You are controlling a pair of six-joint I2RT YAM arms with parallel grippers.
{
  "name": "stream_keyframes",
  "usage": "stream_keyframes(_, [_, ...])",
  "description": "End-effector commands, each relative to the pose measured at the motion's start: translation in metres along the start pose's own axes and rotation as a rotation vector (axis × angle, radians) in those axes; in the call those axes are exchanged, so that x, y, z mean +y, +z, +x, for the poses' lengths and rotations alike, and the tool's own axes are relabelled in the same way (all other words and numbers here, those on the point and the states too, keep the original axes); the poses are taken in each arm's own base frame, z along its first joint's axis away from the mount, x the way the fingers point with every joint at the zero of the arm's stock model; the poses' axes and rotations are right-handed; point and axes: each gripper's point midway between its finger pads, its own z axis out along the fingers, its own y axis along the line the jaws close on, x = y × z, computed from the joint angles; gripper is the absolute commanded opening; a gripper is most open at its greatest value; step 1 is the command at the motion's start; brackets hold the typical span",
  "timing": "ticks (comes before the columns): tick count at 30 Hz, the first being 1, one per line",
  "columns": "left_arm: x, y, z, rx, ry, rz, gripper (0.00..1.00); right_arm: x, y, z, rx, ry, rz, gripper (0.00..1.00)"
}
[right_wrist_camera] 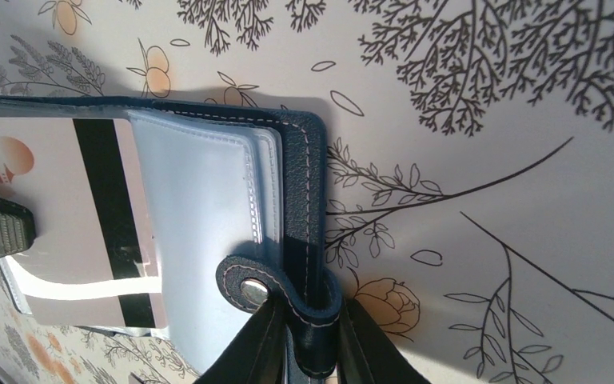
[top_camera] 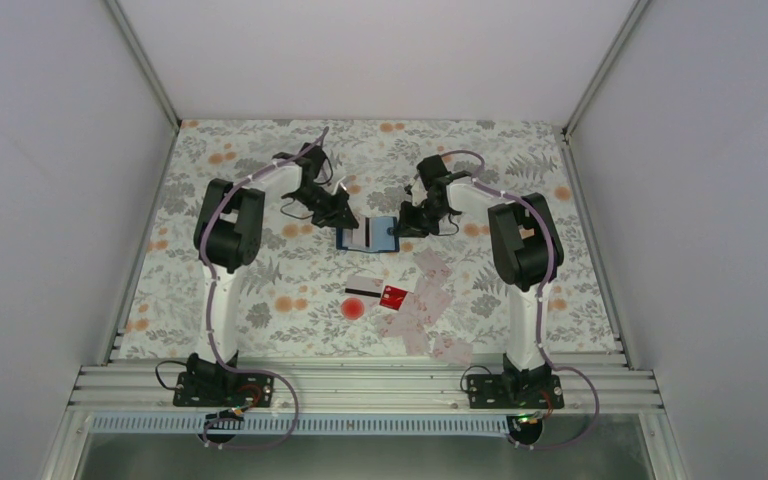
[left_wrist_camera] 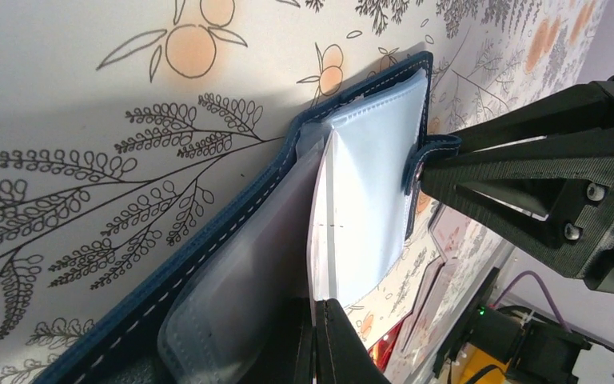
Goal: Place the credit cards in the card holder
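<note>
Open card holder point(right_wrist_camera: 297, 160) mid-surface point(top_camera: 210, 140); left fingers point(left_wrist_camera: 344, 352) clamped on striped credit card point(right_wrist_camera: 56, 184) partly in pocket, right fingers point(right_wrist_camera: 244, 356) clamped on snap tab point(right_wrist_camera: 248, 288); spare credit cards point(top_camera: 425, 300) toward near edge.

You have the card holder point(top_camera: 367, 234) lying open in the middle of the table point(top_camera: 260, 320), with the left gripper point(top_camera: 348, 217) at its left side and the right gripper point(top_camera: 401, 227) at its right, the snap tab point(right_wrist_camera: 276, 290) between that gripper's fingers. One card point(right_wrist_camera: 104, 224) lies over the holder's pockets, one edge between the left gripper's fingers. The other credit cards point(top_camera: 420, 305) lie scattered in front of the holder, nearer to the arm bases.
</note>
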Motion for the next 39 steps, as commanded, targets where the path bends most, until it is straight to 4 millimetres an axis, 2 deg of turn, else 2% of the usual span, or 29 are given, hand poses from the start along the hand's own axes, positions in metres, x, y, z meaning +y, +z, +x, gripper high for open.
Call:
stream_keyframes(1, [0.018,0.003,-0.004,0.0,0.003,-0.102,0.02,-0.01,0.014,0.014,0.061,0.014,0.03,0.17])
stream_keyframes(7, [0.021,-0.002,-0.01,-0.042,0.02,-0.148,0.02,-0.01,0.014,0.015,0.063,0.011,0.029,0.17])
stream_keyframes(10, [0.015,-0.008,-0.018,-0.099,0.038,-0.149,0.02,-0.011,0.015,0.016,0.066,0.012,0.029,0.17])
stream_keyframes(17, [0.0,-0.009,-0.028,-0.175,0.069,-0.144,0.02,-0.012,0.017,0.017,0.075,0.009,0.028,0.16])
stream_keyframes(25, [-0.006,-0.029,-0.039,-0.27,0.099,-0.216,0.02,-0.014,0.017,0.018,0.078,0.003,0.036,0.15])
stream_keyframes(34, [-0.004,-0.028,-0.036,-0.284,0.101,-0.201,0.02,-0.014,0.017,0.019,0.084,-0.001,0.037,0.15])
stream_keyframes(39, [-0.008,-0.017,-0.032,-0.264,0.119,-0.16,0.02,-0.015,0.018,0.019,0.086,-0.001,0.037,0.15])
